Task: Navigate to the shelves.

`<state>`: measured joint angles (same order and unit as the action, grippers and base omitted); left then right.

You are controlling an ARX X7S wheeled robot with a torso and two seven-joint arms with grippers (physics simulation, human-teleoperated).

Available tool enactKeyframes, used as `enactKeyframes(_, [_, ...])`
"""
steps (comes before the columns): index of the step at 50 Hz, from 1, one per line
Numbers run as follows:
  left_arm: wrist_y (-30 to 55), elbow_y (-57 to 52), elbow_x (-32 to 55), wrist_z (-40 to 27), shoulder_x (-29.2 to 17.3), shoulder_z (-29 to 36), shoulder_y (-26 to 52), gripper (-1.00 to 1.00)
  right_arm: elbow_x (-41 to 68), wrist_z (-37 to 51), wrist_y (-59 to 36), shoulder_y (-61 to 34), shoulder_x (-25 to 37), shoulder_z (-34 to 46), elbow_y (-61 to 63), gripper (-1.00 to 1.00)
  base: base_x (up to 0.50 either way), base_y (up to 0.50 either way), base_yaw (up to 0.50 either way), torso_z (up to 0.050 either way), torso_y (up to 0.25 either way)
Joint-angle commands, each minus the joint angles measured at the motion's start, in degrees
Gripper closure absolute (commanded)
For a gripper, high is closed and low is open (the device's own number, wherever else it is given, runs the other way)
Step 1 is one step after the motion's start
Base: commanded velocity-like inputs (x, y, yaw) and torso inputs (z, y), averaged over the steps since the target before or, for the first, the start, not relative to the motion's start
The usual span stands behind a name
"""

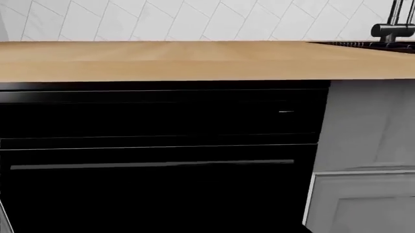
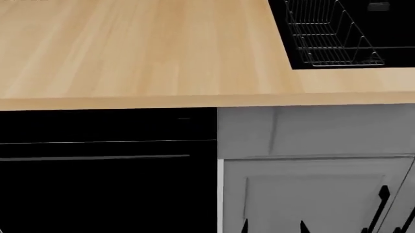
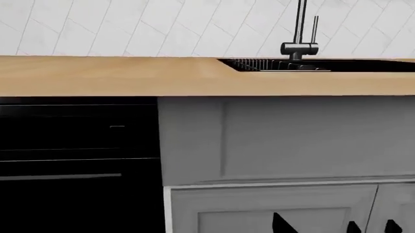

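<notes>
Head view: pale wood-grain countertop (image 2: 143, 48) fills the upper frame, its front edge running straight across. Set into the countertop at the far right is a black rectangular sink (image 2: 389, 60) with a wire dish rack (image 2: 327, 36) inside it. Below the countertop edge, on the left, sits a glossy black built-in appliance front (image 2: 104, 174) with a thin horizontal bar handle (image 2: 97, 158); just beside it on the right are grey panelled cabinet fronts (image 2: 311, 170) with slim black handles (image 2: 382, 199). Dark pointed tips at the bottom edge, right of centre, belong to the right pincer (image 2: 272, 227); only the tips show, standing apart, so the opening looks wide, though the rest is cropped. Left pincer: not seen in any view, state cannot be told. Left wrist view: same countertop seen edge-on, black appliance below with its grey bar handle, white tiled wall (image 1: 194, 19) set in a diagonal pattern behind, and a dark metal tap (image 1: 392, 29) at the countertop's far end. Right wrist view: tap stands upright at the sink rim, grey cabinet front beneath, black appliance adjoining it; dark pincer tips show at the lower edge. Shelves: not visible in any of the three views; the robot faces the countertop and cabinets squarely, close up.
</notes>
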<state>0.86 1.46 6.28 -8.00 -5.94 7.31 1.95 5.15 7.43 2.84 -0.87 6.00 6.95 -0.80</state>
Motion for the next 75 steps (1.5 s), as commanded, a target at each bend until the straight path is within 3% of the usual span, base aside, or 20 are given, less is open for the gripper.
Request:
enactKeyframes(1, [0.0, 0.0, 0.8, -0.6, -0.6, 0.7, 0.1, -1.00, -0.8, 1.5, 0.6, 0.0, 0.6, 1.1, -0.2, -1.00, -0.14, 0.01, -0.50, 0.000, 0.000])
enactKeyframes(75, [-1.8, 1.5, 4.1, -2.6, -3.6, 3.6, 1.0, -1.00, 2.8, 6.1, 0.1, -1.5, 2.4, 3.5, -1.6, -1.00, -0.12, 0.03, -0.50, 0.000, 0.000])
